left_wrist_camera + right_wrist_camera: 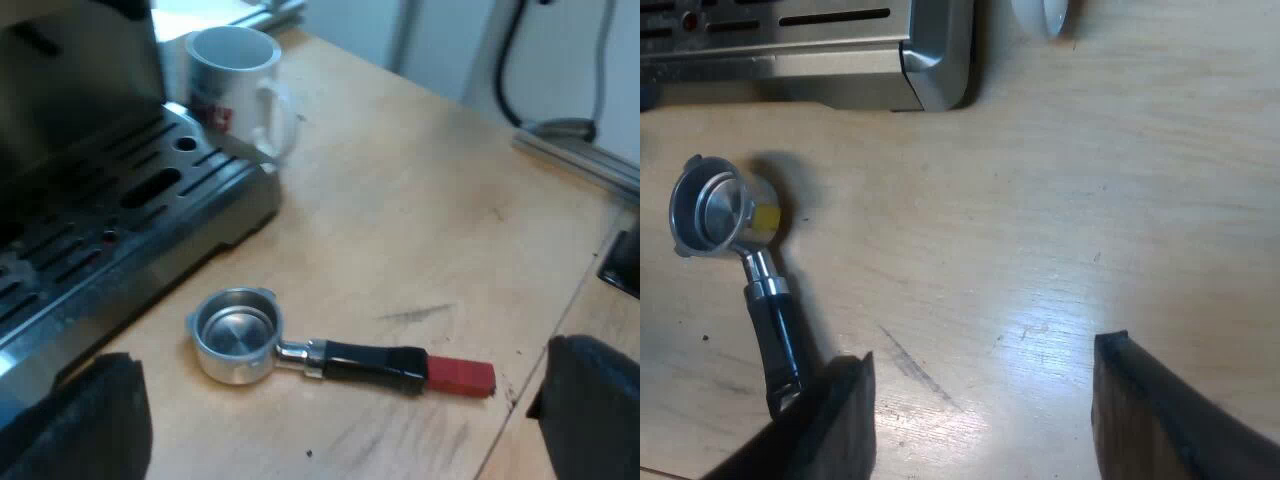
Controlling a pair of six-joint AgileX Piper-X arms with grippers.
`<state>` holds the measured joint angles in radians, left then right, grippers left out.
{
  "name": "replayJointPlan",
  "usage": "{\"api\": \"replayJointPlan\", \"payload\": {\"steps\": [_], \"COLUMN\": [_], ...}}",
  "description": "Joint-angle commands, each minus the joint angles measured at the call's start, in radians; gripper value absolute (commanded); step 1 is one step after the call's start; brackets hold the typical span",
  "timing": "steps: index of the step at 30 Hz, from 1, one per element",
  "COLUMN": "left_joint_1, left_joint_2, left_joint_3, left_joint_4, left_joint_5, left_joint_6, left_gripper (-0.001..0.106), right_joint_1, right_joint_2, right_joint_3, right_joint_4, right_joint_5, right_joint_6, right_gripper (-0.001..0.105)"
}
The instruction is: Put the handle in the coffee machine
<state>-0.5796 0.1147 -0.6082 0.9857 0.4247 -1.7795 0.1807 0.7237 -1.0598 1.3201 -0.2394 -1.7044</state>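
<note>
Left gripper [348,360] hangs over the table [430,210], fingers spread wide, nothing held. Right gripper [985,350] is wide open too and empty; one finger [835,415] covers the far end of the holder's handle in its view, contact not clear. Holder [238,335] lies loose on the table just beside the espresso machine [110,210] drip tray, basket mouth up, not locked in. Red end [460,375] points away from the machine. White mug [235,85] stands at the tray's corner.
</note>
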Motion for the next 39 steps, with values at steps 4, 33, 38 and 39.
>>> {"api": "replayJointPlan", "payload": {"steps": [4,33,38,39], "left_joint_1": [-0.077,-0.138,-0.138,-0.138], "left_joint_2": [0.059,0.189,0.189,0.189], "left_joint_3": [-0.006,-0.006,-0.006,-0.006], "left_joint_4": [-0.011,-0.011,-0.011,-0.011], "left_joint_5": [0.023,0.105,0.111,0.111], "left_joint_6": [-0.011,0.034,0.034,0.034], "left_gripper": [0.08,0.08,0.08,0.08], "right_joint_1": [0.076,0.545,0.648,0.662], "right_joint_2": [0.049,0.367,0.381,0.381], "right_joint_3": [-0.017,0.037,0.182,0.193], "right_joint_4": [0.008,-0.112,-0.219,-0.229], "right_joint_5": [-0.006,0.16,0.148,0.148], "right_joint_6": [-0.013,0.143,0.275,0.291], "right_gripper": [0.05,0.021,0.0,0.0]}}
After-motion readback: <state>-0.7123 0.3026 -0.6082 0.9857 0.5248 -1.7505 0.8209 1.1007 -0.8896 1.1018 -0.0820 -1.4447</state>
